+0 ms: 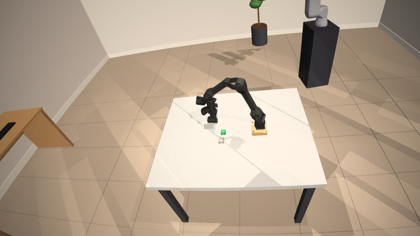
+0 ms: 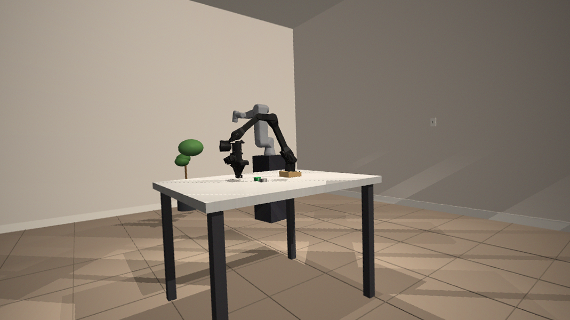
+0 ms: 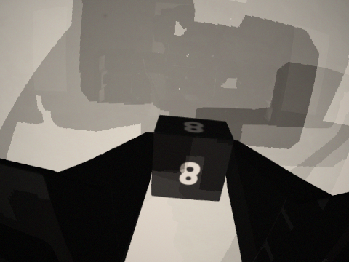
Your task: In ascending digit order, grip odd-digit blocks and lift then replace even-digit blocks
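Note:
My gripper (image 1: pixel 212 120) (image 2: pixel 238 176) (image 3: pixel 191 145) is shut on a black block (image 3: pixel 167 154) that shows a white 8 in the wrist view. One finger presses each side of it. It appears to be just above the table (image 1: pixel 187 164) (image 2: pixel 206 192), but the gap is too small to be sure. A green block (image 1: pixel 223 132) (image 2: pixel 256 179) stands on the table to the right of and nearer than my gripper in the top view. A whitish-grey block (image 1: pixel 221 140) (image 2: pixel 263 180) stands just in front of the green one. Their digits are too small to read.
The arm's wooden base plate (image 1: pixel 259 132) (image 2: pixel 290 174) is on the table, right of the blocks. The green and whitish-grey blocks stand close together. Beyond the table are a plant pot (image 1: pixel 259 35) and a dark pedestal (image 1: pixel 320 52) bearing a grey arm.

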Motion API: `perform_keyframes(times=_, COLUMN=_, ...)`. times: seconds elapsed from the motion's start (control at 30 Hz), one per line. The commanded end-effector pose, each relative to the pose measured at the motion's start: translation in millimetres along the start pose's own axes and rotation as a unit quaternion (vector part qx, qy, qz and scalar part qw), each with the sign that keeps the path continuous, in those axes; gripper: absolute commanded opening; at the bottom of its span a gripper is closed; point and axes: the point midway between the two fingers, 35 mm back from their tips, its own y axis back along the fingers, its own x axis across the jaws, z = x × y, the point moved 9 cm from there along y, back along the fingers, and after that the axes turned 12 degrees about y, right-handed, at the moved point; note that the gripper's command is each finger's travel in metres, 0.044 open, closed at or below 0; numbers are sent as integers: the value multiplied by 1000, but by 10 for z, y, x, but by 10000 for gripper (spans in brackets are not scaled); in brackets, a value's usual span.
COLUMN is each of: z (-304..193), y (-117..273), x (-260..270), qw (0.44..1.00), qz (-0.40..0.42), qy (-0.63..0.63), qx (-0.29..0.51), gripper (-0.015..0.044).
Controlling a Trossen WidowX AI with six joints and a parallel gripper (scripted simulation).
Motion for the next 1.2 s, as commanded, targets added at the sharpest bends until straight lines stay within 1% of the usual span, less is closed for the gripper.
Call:
perform_keyframes(times=0.0, z=-4, y=-74, x=0, qw=1000, qz=-1, qy=2, qx=2, gripper=120)
perform_keyframes(times=0.13, z=-5, y=-136, x=0, qw=1000, qz=-1, qy=2, qx=2, gripper=120)
perform_keyframes(times=0.53, z=-5, y=-139, x=0, qw=1000, qz=-1, qy=2, qx=2, gripper=120)
perform_keyframes(times=0.87, z=-5, y=-139, x=0, qw=1000, qz=-1, qy=2, qx=2, gripper=383)
perform_keyframes(times=0.9, z=-5, y=-139, x=0, qw=1000, qz=-1, qy=2, qx=2, gripper=400)
perform_keyframes(times=1.03, z=-4, y=-111, x=-1, qw=1000, qz=-1, qy=2, qx=2, gripper=400)
perform_keyframes(times=1.13, z=-1, y=194, x=-1, qw=1000, qz=-1, qy=2, qx=2, gripper=400)
perform_keyframes(times=1.17, z=-2, y=223, x=0, qw=1000, qz=-1, qy=2, qx=2, gripper=400)
